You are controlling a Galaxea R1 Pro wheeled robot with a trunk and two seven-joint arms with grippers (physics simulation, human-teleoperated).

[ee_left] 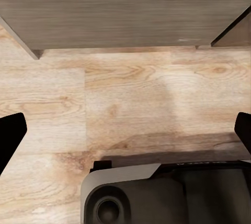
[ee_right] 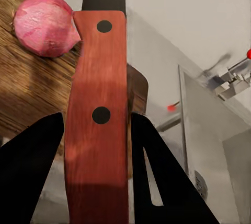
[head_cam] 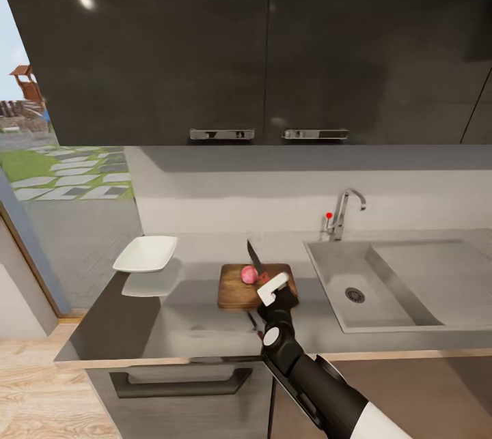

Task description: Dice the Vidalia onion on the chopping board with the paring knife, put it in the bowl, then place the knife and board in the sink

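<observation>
One right gripper [head_cam: 272,287] clamped the paring knife [ee_right: 99,93] by its stiff handle; Vidalia onion [head_cam: 249,275], round, likely to roll, sat just beside the blade.

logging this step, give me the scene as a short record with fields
onion: whole, on the board
board: on the counter, left of the sink
knife: held by the right tool, blade up beside the onion
bowl: empty, on the counter, left of the board
left tool: open, over wood floor
</observation>
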